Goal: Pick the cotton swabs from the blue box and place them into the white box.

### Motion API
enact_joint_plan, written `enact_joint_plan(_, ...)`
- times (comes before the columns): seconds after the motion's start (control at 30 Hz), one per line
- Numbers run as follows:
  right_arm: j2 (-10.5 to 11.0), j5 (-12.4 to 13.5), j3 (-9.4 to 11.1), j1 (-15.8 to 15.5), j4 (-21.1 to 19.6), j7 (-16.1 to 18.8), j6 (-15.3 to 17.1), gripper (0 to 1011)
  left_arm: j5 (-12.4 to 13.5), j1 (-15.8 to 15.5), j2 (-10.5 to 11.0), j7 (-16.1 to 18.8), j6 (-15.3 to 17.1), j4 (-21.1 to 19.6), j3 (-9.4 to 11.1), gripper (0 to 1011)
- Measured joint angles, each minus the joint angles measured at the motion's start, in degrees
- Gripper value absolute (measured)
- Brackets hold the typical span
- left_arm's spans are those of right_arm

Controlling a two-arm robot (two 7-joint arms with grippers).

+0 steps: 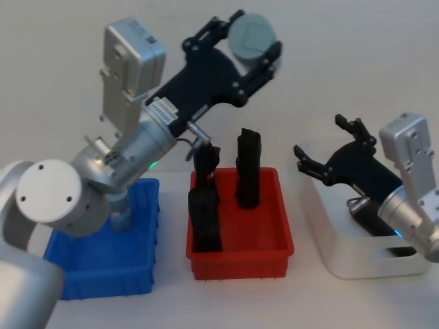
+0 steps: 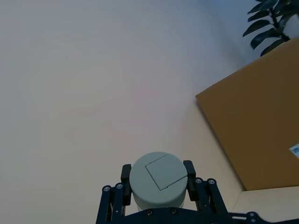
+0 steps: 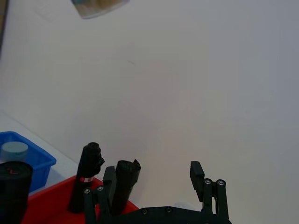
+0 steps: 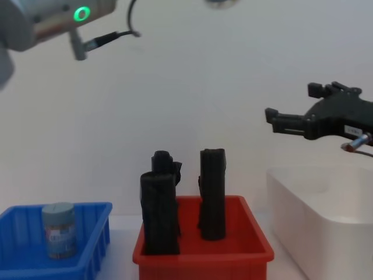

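My left gripper [image 1: 252, 42] is raised high above the red bin, shut on a cotton swab tub [image 1: 250, 35] with a pale grey-blue lid. The left wrist view shows that tub [image 2: 156, 179] clamped between both fingers. A second cotton swab tub [image 1: 122, 218] stands upright in the blue box [image 1: 103, 271], also seen from the chest as tub [image 4: 59, 230] in the blue box [image 4: 96, 227]. At the right stands the white box [image 1: 343, 253]. Above it hovers my right gripper [image 1: 333, 147], open and empty.
A red bin [image 1: 240, 257] sits between the blue and white boxes and holds three tall black rolls [image 1: 248, 168]. In the left wrist view a brown cardboard box [image 2: 252, 130] stands beyond the table.
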Motion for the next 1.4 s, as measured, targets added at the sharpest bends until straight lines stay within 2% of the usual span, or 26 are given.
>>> enact_joint_plan(0.17,-0.8,-0.3,-0.8,0.3,0.1,0.9,-2.7,1002,-0.9,-1.2,-1.8,-3.0,-1.3,1.9,1.3,669)
enact_joint_plan(0.43,-2.2,-1.2,-1.9,1.3,1.2,1.2,-7.9,1001,-2.2,-1.7,-3.5,-5.8,-1.8,4.1,2.9,669)
enact_joint_plan(0.7,-3.5,-3.4,-2.7,2.2,2.7,-1.0,-13.2,1001,-2.8,-1.9,-4.4,-7.0,-1.4,5.6,3.9,669)
enact_joint_plan(1.1,-3.7,-7.4,-2.7,2.5,4.5,-4.6,-15.8,1001,-2.9,-1.2,-3.8,-6.3,-0.1,5.2,4.1,669)
enact_joint_plan(1.4,-3.1,-9.0,-2.3,2.2,5.0,-5.1,-16.7,1001,-3.2,-1.0,-3.3,-5.9,0.3,4.8,3.9,669)
